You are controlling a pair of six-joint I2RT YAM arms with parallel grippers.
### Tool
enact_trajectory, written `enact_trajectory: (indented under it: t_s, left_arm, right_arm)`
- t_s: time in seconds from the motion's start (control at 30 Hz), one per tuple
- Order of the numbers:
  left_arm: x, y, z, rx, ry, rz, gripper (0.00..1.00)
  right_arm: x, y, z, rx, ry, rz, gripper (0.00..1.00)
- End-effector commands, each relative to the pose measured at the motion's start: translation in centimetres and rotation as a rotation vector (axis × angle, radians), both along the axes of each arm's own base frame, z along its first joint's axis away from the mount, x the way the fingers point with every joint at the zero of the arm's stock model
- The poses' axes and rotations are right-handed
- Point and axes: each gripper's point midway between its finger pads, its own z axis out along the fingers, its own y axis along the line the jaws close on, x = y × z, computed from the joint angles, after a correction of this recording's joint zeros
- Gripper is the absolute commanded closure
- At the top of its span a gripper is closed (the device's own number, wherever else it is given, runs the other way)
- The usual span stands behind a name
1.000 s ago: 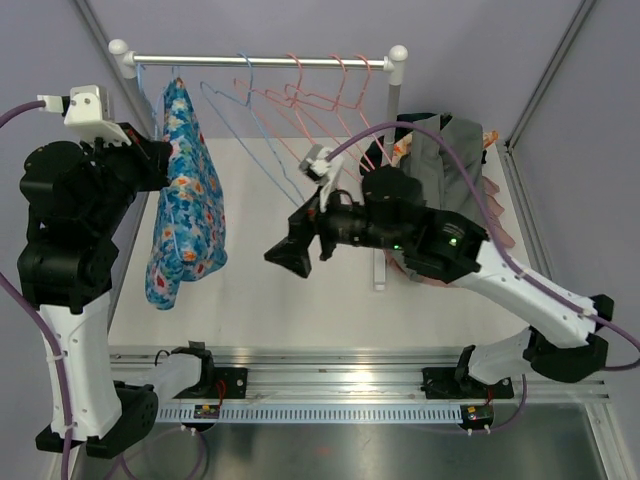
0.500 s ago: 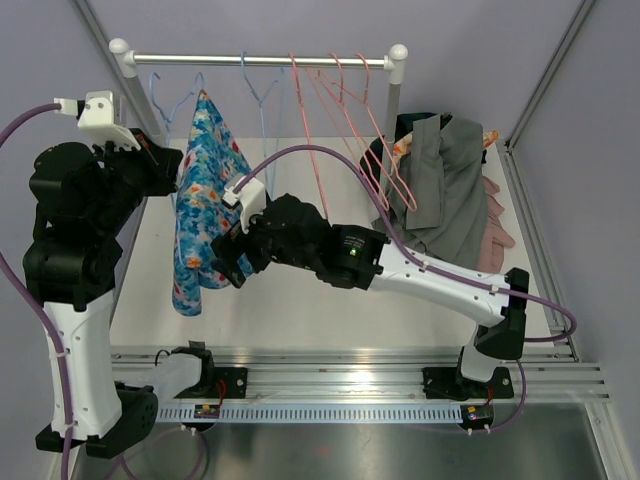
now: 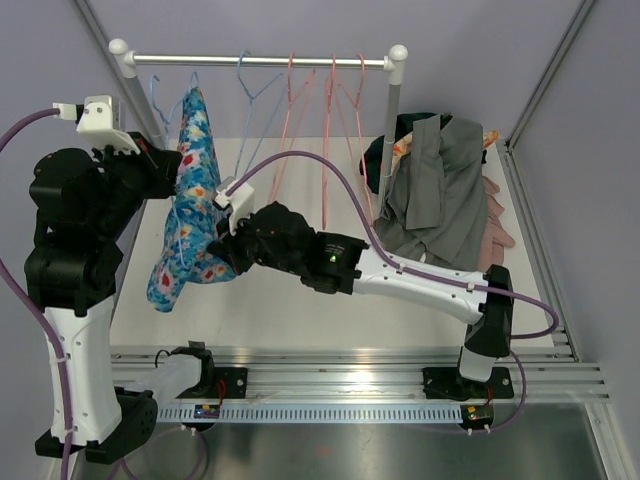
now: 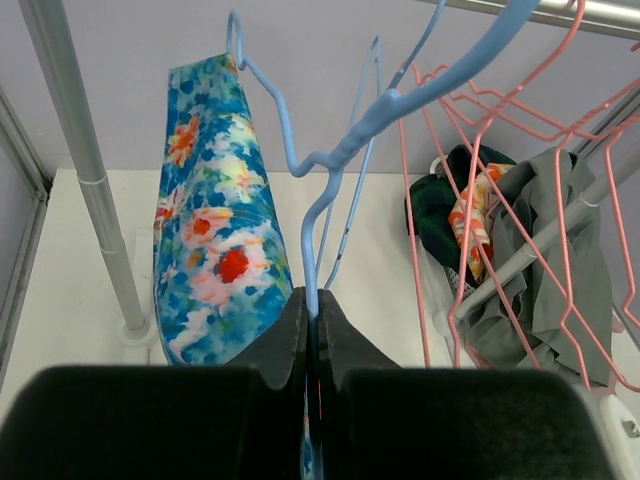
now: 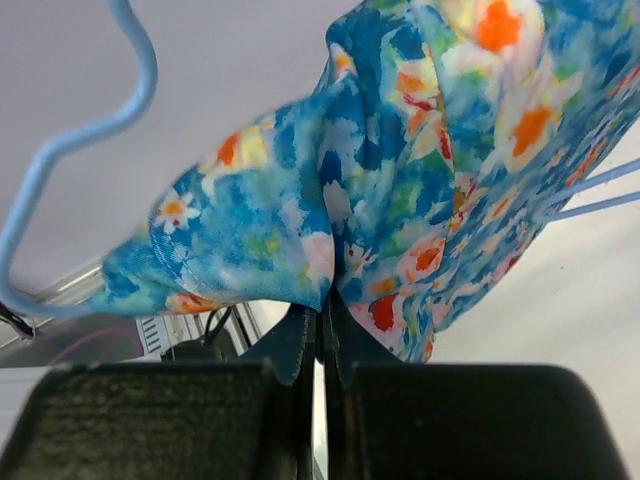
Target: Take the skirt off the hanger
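The skirt [image 3: 190, 205], blue with orange and white flowers, hangs on a light blue wire hanger [image 4: 400, 95] at the left end of the rail. My left gripper [image 3: 165, 165] is beside the skirt's upper part, shut on the hanger's wire, which runs up from between its jaws [image 4: 313, 305]. My right gripper [image 3: 224, 250] reaches in from the right and is shut on the skirt's fabric. In the right wrist view the cloth [image 5: 400, 180] bunches down into the closed jaws [image 5: 325, 315], and a hanger hook [image 5: 60, 150] shows at the left.
A white rail [image 3: 260, 61] on a post [image 3: 393, 120] carries empty blue and pink hangers [image 3: 330, 110]. A pile of grey and dark clothes [image 3: 440, 190] lies at the right, behind the post. Grey walls close in on both sides.
My right arm swung left from the middle of the table to the skirt and its jaws shut on the fabric. The skirt and the hangers swayed. My left gripper kept its hold.
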Motion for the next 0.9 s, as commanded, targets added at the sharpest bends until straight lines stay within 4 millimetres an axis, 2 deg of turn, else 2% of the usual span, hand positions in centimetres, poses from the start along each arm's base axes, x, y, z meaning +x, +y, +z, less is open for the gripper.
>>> enact_trajectory:
  t_s: [0.0,0.03,0.07,0.1,0.13,0.17,0.2,0.23,0.27,0.3,0.33,0.37,0.43,0.47,0.5,0.53,0.63,0.67,0.73,0.8,0.83,0.87]
  left_arm:
    - [-0.1,0.8,4.1,-0.007,-0.153,0.042,1.0]
    - [0.2,1.6,4.3,0.011,-0.157,0.085,1.0]
    - [0.4,2.0,4.5,0.017,-0.16,0.106,1.0]
    - [1.2,2.1,4.7,0.025,-0.152,0.118,1.0]
    - [1.7,3.1,4.8,0.036,-0.147,0.173,1.0]
    - [2.3,3.3,4.6,0.041,-0.134,0.188,1.0]
    - [3.0,3.7,4.9,0.046,-0.13,0.214,1.0]
    - [3.5,3.7,5.0,0.048,-0.129,0.22,1.0]
    - [3.7,3.8,5.2,0.048,-0.135,0.222,1.0]
    - [4.0,3.8,5.8,0.049,-0.153,0.224,1.0]
    - [4.4,3.8,6.0,0.051,-0.158,0.227,1.0]
    - [4.5,3.8,6.4,0.051,-0.172,0.229,1.0]
    - [5.4,3.7,6.3,0.051,-0.158,0.23,1.0]
    - [5.6,3.6,5.8,0.051,-0.141,0.222,1.0]
    - [5.6,3.1,5.6,0.04,-0.133,0.199,1.0]
    - [5.4,2.9,4.7,0.033,-0.119,0.19,1.0]
    - [4.6,2.2,3.8,0.004,-0.126,0.15,1.0]
    - [4.1,2.1,2.6,0.003,-0.11,0.143,1.0]
    - [3.6,2.1,1.1,0.015,-0.086,0.138,1.0]
    - [3.3,2.2,-1.5,0.035,-0.036,0.138,1.0]
    - [3.2,2.2,-2.3,0.039,-0.023,0.138,1.0]
    - [2.5,2.3,-2.4,0.038,-0.032,0.138,1.0]
  right_arm:
    - [-2.2,-1.7,2.1,0.067,0.011,0.009,1.0]
    - [-3.0,-3.0,2.8,0.067,0.008,0.008,1.0]
    - [-4.4,-3.4,2.5,0.053,0.008,0.02,1.0]
    - [-4.7,-4.2,0.5,0.002,0.008,-0.012,1.0]
    - [-5.5,-6.0,1.2,0.001,-0.001,-0.022,1.0]
    - [-7.4,-6.8,-1.6,-0.062,0.005,-0.008,1.0]
    - [-7.3,-8.1,-2.3,-0.083,-0.002,-0.056,1.0]
    - [-8.2,-10.3,-1.4,-0.059,0.013,-0.074,1.0]
    - [-8.6,-11.7,-4.0,-0.108,0.027,-0.09,1.0]
    - [-9.6,-12.8,-4.3,-0.107,0.034,-0.107,1.0]
    - [-10.1,-14.9,-3.5,-0.072,0.071,-0.128,1.0]
    - [-10.5,-16.2,-5.2,-0.097,0.082,-0.142,1.0]
    - [-11.0,-18.9,-5.1,-0.063,0.122,-0.186,1.0]
    - [-10.8,-19.8,-6.4,-0.084,0.128,-0.212,1.0]
    - [-10.1,-21.2,-6.4,-0.077,0.134,-0.264,1.0]
    - [-9.7,-21.9,-6.6,-0.087,0.126,-0.291,1.0]
    - [-7.2,-24.5,-5.3,-0.101,0.061,-0.453,1.0]
    - [-6.5,-25.2,-3.4,-0.068,0.044,-0.502,1.0]
    - [-4.8,-26.9,-1.0,-0.066,-0.049,-0.599,1.0]
    - [-3.5,-28.1,2.2,-0.046,-0.132,-0.66,1.0]
    - [-2.9,-28.4,3.1,-0.044,-0.15,-0.678,1.0]
    - [-1.3,-29.5,4.3,-0.028,-0.149,-0.726,1.0]
